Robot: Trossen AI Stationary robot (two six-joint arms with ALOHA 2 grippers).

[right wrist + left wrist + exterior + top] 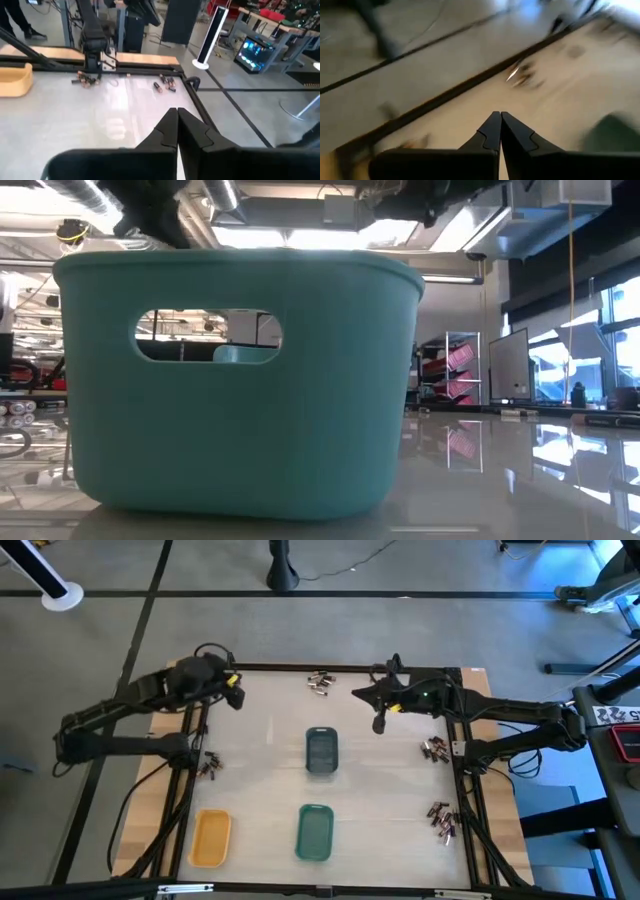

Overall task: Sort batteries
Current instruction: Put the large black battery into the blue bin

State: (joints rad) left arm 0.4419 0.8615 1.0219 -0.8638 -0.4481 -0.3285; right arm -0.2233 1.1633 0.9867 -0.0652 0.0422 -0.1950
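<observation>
On the white table (270, 740), batteries (438, 748) lie in loose clusters near the edges, trays empty. Left gripper (499, 120) and right gripper (176, 114) hover, fingers together, empty. Clumsy picks could roll cells overboard.

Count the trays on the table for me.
3: grey-blue tray at the table's centre, green tray just nearer the front edge, yellow tray front left. None looks hidden.

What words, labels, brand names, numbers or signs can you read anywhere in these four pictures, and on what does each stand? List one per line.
No text can be read anywhere.
White label on the equipment at the high view's right edge: printed marks, too small to read.
Lit blue screen in the room: too blurred to read.
Batteries and teal tray: no legible print.
</observation>
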